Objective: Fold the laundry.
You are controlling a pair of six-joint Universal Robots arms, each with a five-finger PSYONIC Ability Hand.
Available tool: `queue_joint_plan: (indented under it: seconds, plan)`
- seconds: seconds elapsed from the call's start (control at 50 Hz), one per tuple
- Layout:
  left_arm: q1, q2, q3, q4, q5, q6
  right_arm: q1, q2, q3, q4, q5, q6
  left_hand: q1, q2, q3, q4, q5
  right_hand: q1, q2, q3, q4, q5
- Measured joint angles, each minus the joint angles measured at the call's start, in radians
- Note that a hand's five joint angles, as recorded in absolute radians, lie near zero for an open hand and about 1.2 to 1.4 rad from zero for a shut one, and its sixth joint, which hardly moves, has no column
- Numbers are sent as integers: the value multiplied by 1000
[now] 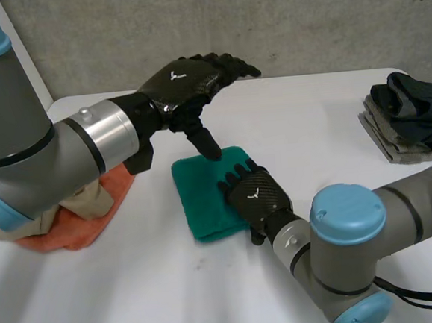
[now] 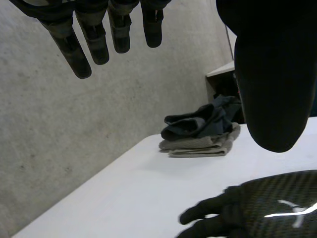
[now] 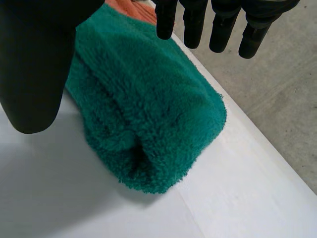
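Fingers [image 3: 193,25] extend on left hand [image 1: 182,83], right hand [image 1: 256,196] near one towel [image 1: 204,196].

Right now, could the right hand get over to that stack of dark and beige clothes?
Probably yes: the right hand hovers open just over the green towel, holding nothing, and bare table lies between it and the stack.

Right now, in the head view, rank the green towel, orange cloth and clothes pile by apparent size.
1-2. Clothes pile and green towel: about alike, and the pile is cut off, so unranked.
3. Orange cloth, partly hidden behind the left arm.
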State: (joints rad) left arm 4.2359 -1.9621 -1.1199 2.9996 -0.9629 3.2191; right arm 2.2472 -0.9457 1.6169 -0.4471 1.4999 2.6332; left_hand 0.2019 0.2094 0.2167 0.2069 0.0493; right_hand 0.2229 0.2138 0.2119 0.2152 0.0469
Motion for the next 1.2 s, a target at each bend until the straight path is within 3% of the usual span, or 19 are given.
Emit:
queue_joint_plan:
  seconds: [0.38, 0.54, 0.6, 0.64, 0.7, 0.82, 0.98, 1.2]
  plan:
    - [-11, -3, -31, 2, -13, -2, -6, 130, -131, -75, -11, -15, 0, 0, 0, 0, 0, 8, 24, 33, 28, 25]
    - [-10, -4, -29, 3, -11, -2, -6, 164, -205, -66, -14, -16, 0, 0, 0, 0, 0, 146, 141, 161, 159, 147]
    - [-9, -5, -28, 4, -11, -2, -6, 184, -247, -60, -22, -16, 0, 0, 0, 0, 0, 324, 315, 323, 321, 295]
    - [-8, -6, -28, 4, -11, -2, -6, 199, -274, -58, -31, -16, 0, 0, 0, 0, 0, 617, 632, 629, 625, 576]
    - [-6, -6, -26, 4, -11, -2, -6, 222, -319, -57, -46, -16, 0, 0, 0, 0, 0, 834, 947, 938, 938, 886]
    - [-2, -5, -18, 5, -11, -2, -18, 227, -425, -61, -59, -8, 0, 0, 0, 0, 0, 834, 950, 954, 979, 898]
    - [0, 6, 13, 11, -11, -4, -115, 133, -592, -63, -53, 12, 0, 0, 0, 0, 0, 834, 950, 963, 981, 898]
    - [2, 44, 38, 44, -12, -47, -382, 25, -746, -25, -50, 58, 0, 0, 0, 0, 0, 834, 950, 963, 981, 904]
